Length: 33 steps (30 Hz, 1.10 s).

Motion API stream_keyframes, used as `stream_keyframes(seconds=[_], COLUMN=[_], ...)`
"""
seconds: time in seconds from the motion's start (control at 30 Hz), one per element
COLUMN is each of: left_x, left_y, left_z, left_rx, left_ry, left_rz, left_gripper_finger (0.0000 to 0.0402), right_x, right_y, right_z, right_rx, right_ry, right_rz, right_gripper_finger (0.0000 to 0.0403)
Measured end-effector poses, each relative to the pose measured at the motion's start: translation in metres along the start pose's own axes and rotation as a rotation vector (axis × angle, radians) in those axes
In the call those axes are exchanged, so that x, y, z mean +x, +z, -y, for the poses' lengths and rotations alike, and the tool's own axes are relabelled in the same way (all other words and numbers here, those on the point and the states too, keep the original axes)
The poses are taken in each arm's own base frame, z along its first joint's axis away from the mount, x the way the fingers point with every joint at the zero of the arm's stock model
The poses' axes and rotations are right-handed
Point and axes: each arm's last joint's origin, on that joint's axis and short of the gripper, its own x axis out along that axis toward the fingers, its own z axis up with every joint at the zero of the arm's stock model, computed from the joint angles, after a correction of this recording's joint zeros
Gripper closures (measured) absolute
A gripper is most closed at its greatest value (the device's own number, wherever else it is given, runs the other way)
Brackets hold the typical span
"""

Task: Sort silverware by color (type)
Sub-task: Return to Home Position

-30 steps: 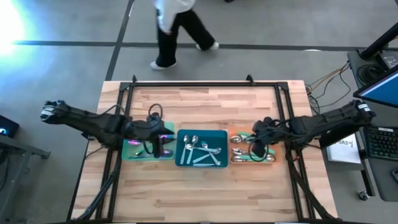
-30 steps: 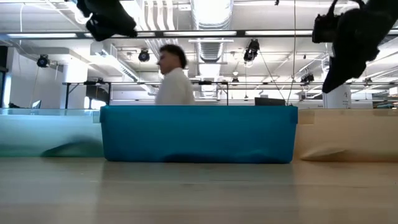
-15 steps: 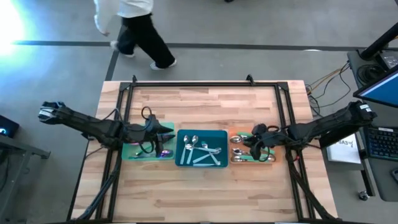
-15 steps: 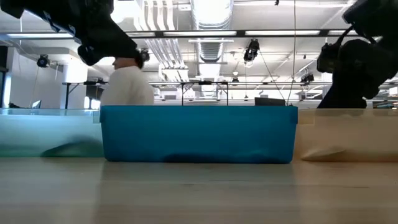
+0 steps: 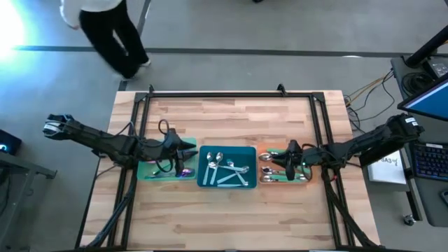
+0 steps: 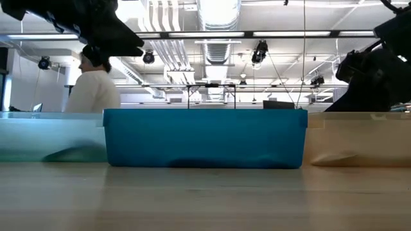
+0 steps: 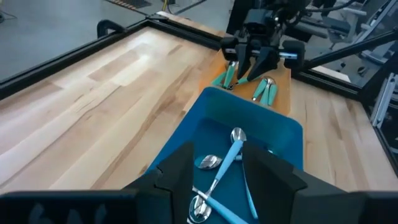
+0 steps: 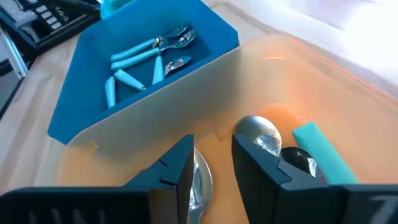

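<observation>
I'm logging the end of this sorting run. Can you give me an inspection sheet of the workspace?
Surface: light wooden tabletop, black frame rails around it.
Job's things: silver spoons with light-blue handles in the blue middle tray; silver spoons with teal-green handles in the orange tray; purple-pink spoons in the green tray.
Clutter: nothing seen.
Grippers: left gripper above the green tray, fingers open, empty; right gripper low over the orange tray, fingers mostly closed, at a silver spoon.
Cables: black cable loop by the left gripper; loose wires right of the table.
Surroundings: person beyond the far edge; keyboard on a desk at right.
</observation>
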Motion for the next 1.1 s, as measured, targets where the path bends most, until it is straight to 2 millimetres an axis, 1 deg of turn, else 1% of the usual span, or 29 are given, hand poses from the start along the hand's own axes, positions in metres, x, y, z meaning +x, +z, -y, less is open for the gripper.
stream_keyframes(seconds=[0.2, 0.33, 0.63, 0.83, 1.1], left_x=[0.000, 0.000, 0.000, 0.000, 0.000], left_y=[0.002, 0.003, 0.006, 0.007, 0.007], left_z=[0.000, 0.001, 0.002, 0.002, 0.002], left_rx=[0.010, 0.007, 0.003, -0.001, -0.002], left_ry=[0.010, 0.007, 0.000, -0.002, -0.003], left_rz=[0.017, 0.024, 0.049, 0.061, 0.062], left_gripper_finger=[0.0281, 0.0281, 0.0281, 0.0281, 0.0281], right_x=[0.000, 0.000, -0.001, -0.002, -0.017], right_y=[-0.001, 0.000, 0.000, 0.000, 0.019], right_z=[0.001, 0.003, 0.004, 0.004, -0.003], right_rx=[-0.081, -0.111, -0.115, -0.115, -0.040], right_ry=[0.002, -0.072, -0.089, -0.087, 0.017], right_rz=[0.006, 0.045, 0.049, 0.048, 0.229], right_gripper_finger=[0.0305, 0.0304, 0.0305, 0.0299, 0.0305])
